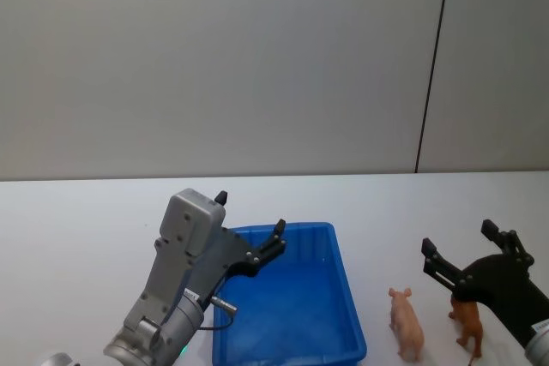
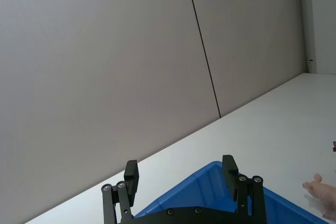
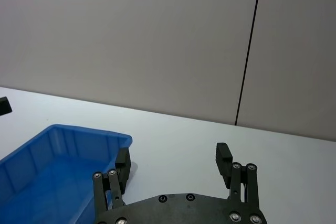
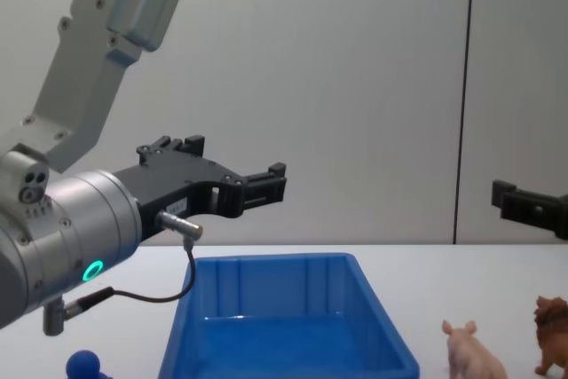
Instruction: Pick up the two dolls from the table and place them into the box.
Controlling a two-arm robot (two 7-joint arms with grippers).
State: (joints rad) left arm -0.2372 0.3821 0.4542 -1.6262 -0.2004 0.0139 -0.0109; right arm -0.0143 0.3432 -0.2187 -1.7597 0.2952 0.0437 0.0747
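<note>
The white table (image 1: 69, 237) spread across the scene in front of a grey wall. One blue box (image 1: 350, 297) sat on it, a single bin with nothing lying in it, its glossy floor bare.

Two grippers were up in the air. The left gripper (image 1: 250, 213) hung over the left part of the box, well above its rim, pointing forward and a little to the right. Its two black fingers (image 2: 131, 170) stood wide apart, holding nothing and touching nothing. In the chest view it (image 4: 235, 159) was clearly higher than the box (image 4: 284, 264).

The right gripper (image 1: 457, 237) hung above the table to the right of the box, over the spot where the dolls stood. Its fingers (image 3: 223, 153) were also spread wide, empty and clear of everything. In the chest view it (image 4: 524, 201) was well above both figurines.

Two dolls stood upright on the table, right of the box and outside it. The pale pink pig (image 1: 407, 323) was nearer the box, close to its right wall but not touching. The shaggy brown doll (image 1: 468, 319) stood just beside the pig on its far side from the box, partly under the right gripper in the head view. In the chest view the pig (image 4: 470, 352) and the brown doll (image 4: 552, 330) stood apart from each other.
</note>
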